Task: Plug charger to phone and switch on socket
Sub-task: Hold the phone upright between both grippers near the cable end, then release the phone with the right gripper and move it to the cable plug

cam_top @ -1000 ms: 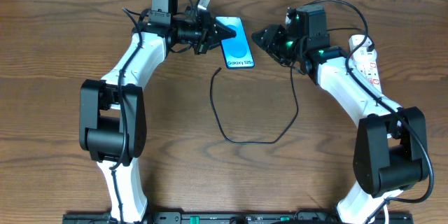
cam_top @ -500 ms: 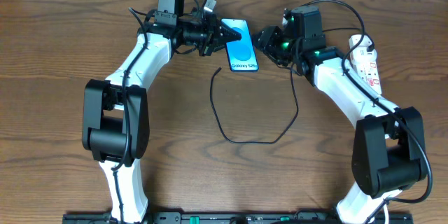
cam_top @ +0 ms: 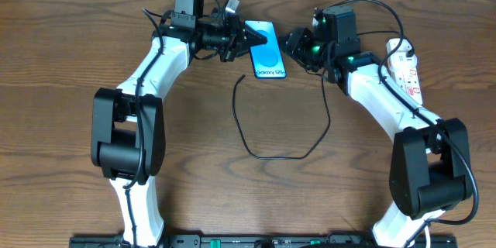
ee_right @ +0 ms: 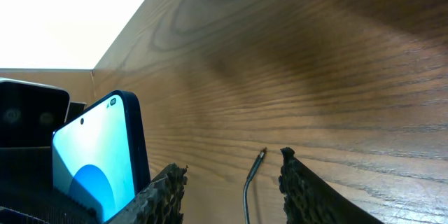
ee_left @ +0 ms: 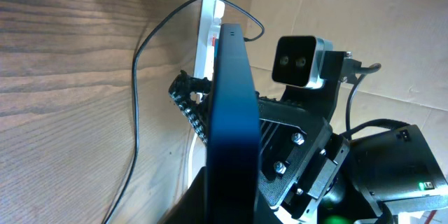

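Far middle of the counter (cam_top: 62, 85): left end effector (cam_top: 246, 39) closed on the far-left edge of the phone (cam_top: 268, 49), which shows edge-on in the left wrist view; its pads are hidden. Phone's long axis runs far-to-near, screen up. Right end effector (ee_right: 232, 161) about half open, empty, just right of the phone. Charger (cam_top: 271, 155) loops over the counter toward the socket (cam_top: 406, 66) at far right; its plug tip (ee_right: 260, 155) lies near the phone's near-left corner, apart from it, ahead between the right fingers. Left arm is nearer but occupied, so the right likely fetches it. Phone's port unseen; socket switch too small to read; the phone is lifted.
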You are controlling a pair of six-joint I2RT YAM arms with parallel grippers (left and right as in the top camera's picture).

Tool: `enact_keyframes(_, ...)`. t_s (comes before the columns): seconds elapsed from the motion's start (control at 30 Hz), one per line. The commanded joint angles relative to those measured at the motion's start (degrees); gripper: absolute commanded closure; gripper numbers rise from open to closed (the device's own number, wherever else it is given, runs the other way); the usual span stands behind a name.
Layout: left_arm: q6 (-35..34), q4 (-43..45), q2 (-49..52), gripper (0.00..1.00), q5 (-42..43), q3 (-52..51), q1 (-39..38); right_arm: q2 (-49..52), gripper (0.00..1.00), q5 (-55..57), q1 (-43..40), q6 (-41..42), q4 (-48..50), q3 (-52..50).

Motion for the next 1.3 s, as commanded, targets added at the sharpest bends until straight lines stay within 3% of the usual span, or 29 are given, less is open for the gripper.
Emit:
enact_keyframes(0.0, 0.26, 0.20, -1.22, 0.92, 0.63, 0.17, -2.47, -0.28, 0.56, -4.59, 2.14, -0.09, 0.74, 0.72)
enact_keyframes(0.6, 0.24, 0.20, -1.22, 0.87, 0.63, 0.17, -2.67, -0.28, 0.56, -4.79, 2.47, 0.33, 1.20, 0.72)
enact_keyframes(0.8, 0.24, 0.20, -1.22, 0.92, 0.61, 0.17, -2.67, -0.28, 0.56, -4.74, 3.08, 0.31, 1.22, 0.72)
enact_keyframes(1.27, 0.33, 0.20, -1.22, 0.93, -3.39, 0.17, 3.10, -0.28, 0.48, -3.63, 3.13, -2.95, -0.33, 0.72)
